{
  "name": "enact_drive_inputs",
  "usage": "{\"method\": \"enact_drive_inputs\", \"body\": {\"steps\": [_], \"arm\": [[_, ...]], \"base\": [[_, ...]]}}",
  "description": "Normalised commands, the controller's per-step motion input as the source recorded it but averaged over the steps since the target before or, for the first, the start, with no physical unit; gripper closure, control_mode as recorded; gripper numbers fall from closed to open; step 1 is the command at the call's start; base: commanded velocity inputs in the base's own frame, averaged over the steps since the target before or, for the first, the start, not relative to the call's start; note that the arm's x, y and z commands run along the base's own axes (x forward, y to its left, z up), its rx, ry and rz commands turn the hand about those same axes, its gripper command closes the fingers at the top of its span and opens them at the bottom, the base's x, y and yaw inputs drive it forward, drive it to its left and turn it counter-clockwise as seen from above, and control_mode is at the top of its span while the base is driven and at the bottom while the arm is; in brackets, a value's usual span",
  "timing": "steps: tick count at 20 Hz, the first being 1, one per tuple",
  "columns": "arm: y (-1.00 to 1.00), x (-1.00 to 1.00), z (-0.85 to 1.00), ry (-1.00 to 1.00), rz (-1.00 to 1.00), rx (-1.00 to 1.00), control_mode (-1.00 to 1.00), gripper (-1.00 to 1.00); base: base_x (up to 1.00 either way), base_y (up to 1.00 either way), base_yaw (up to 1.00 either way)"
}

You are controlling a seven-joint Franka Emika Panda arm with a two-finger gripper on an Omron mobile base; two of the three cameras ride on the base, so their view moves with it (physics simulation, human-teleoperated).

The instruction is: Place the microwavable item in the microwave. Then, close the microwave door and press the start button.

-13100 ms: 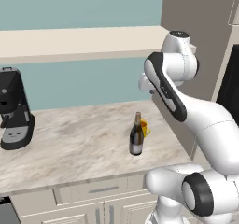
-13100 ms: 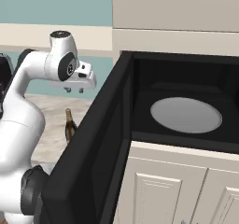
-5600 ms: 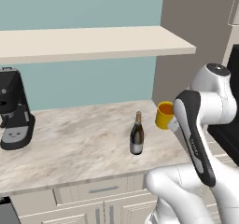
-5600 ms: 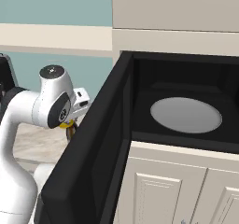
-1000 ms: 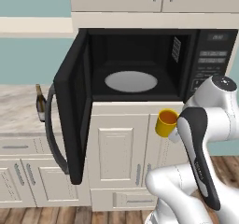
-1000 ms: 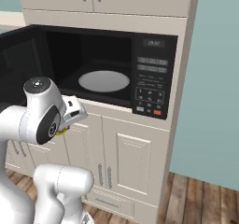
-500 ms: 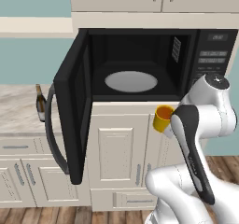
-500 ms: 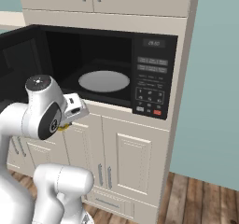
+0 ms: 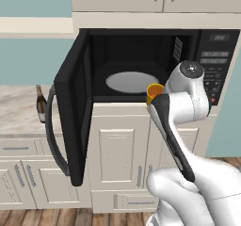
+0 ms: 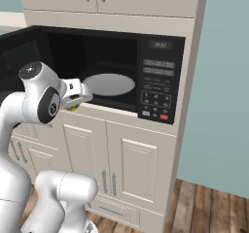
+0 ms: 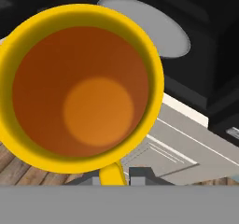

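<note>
The yellow-orange mug [image 9: 153,92] hangs in front of the open microwave [image 9: 141,55], level with the lower edge of its opening, just right of the grey turntable [image 9: 132,81]. My gripper [image 11: 115,178] is shut on the mug's handle [image 11: 112,173]. In the hand view the mug [image 11: 81,85] looms large and empty, with the turntable [image 11: 154,24] beyond its rim. The microwave door [image 9: 73,107] stands swung wide to the left, its grey bar handle [image 9: 52,135] facing outward. From the right base view my hand [image 10: 78,93] is at the opening's left front, a sliver of the mug [image 10: 73,108] under it.
The keypad panel [image 9: 214,74] with a red button sits right of the cavity, also seen as the keypad [image 10: 158,89]. A dark wine bottle [image 9: 41,105] stands on the counter left of the door. White cabinets [image 9: 122,149] lie below, a wood floor [image 10: 209,203] to the right.
The arm has lifted the mug up and a little left, from in front of the lower cabinet to the level of the microwave's opening. The base and door have not moved.
</note>
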Motion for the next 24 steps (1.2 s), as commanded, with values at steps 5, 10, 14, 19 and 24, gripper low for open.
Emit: {"method": "enact_drive_inputs", "body": {"steps": [5, 10, 14, 19, 24], "arm": [[0.03, 0.76, 0.00, -0.03, -0.15, 0.00, -1.00, 1.00], [0.00, 0.78, 0.00, 0.00, -0.11, 0.01, -1.00, 1.00], [0.00, 0.79, 0.00, 0.00, -0.08, 0.00, -1.00, 1.00], [0.00, 0.76, -0.04, 0.00, -0.02, 0.00, -1.00, 1.00], [0.00, 0.62, -0.03, 0.07, 0.00, 0.00, -1.00, 1.00]], "base": [[0.00, 0.00, 0.00], [0.00, 0.00, 0.00], [0.00, 0.00, 0.00], [0.00, 0.00, 0.00], [0.00, 0.00, 0.00]]}}
